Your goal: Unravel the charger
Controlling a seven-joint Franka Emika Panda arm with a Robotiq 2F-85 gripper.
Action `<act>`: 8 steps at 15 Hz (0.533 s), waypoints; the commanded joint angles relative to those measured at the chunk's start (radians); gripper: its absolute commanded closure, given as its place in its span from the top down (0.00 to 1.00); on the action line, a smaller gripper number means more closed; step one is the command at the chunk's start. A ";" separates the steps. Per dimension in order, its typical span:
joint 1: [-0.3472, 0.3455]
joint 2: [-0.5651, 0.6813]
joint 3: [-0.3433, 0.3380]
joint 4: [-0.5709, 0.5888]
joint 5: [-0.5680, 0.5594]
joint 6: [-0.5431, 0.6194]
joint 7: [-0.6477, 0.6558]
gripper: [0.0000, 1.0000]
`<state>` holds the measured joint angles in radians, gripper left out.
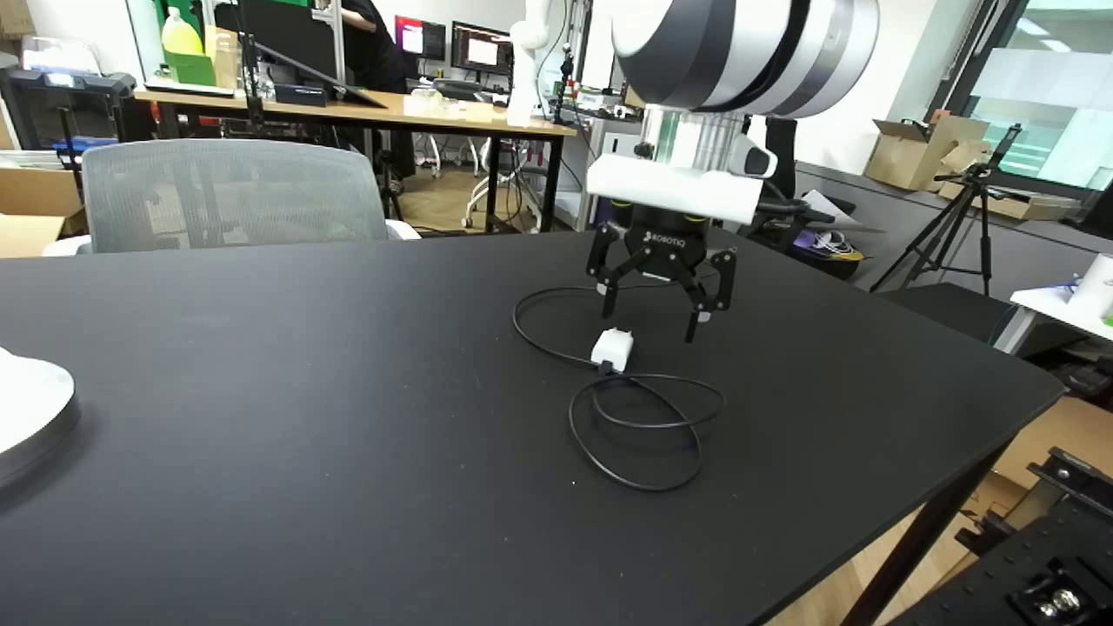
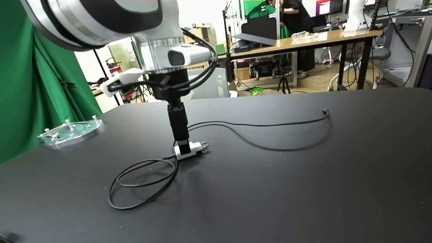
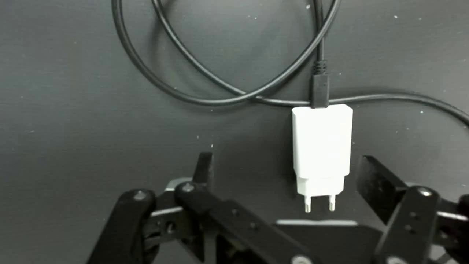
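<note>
The white plug charger (image 3: 322,143) lies flat on the black table, its two pins pointing toward the gripper's base in the wrist view. It also shows in both exterior views (image 1: 612,348) (image 2: 194,148). A black cable (image 3: 216,102) is plugged into it and forms overlapping loops beside it (image 1: 643,487) (image 2: 145,206). The cable's far end (image 2: 325,111) lies away from the loops. My gripper (image 3: 287,165) is open and empty, pointing down above the table. The charger is nearer its right finger in the wrist view. In an exterior view the gripper (image 2: 184,148) partly hides the charger.
A clear plate with upright screws (image 2: 72,135) sits near the table's left edge in the second exterior view. A white rounded object (image 1: 30,400) shows at the left edge of an exterior view. A grey mesh chair (image 1: 235,200) stands behind the table (image 1: 304,435). A table edge runs at the right.
</note>
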<state>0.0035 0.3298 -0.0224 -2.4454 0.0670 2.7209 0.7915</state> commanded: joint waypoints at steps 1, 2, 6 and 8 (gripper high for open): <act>0.047 0.080 -0.021 0.069 0.057 0.020 0.008 1.00; 0.050 0.094 -0.019 0.080 0.077 0.018 0.002 1.00; 0.061 0.135 -0.021 0.111 0.120 0.041 -0.017 1.00; 0.064 0.147 -0.024 0.120 0.123 0.053 -0.028 1.00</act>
<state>0.0490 0.4529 -0.0281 -2.3557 0.1670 2.7617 0.7813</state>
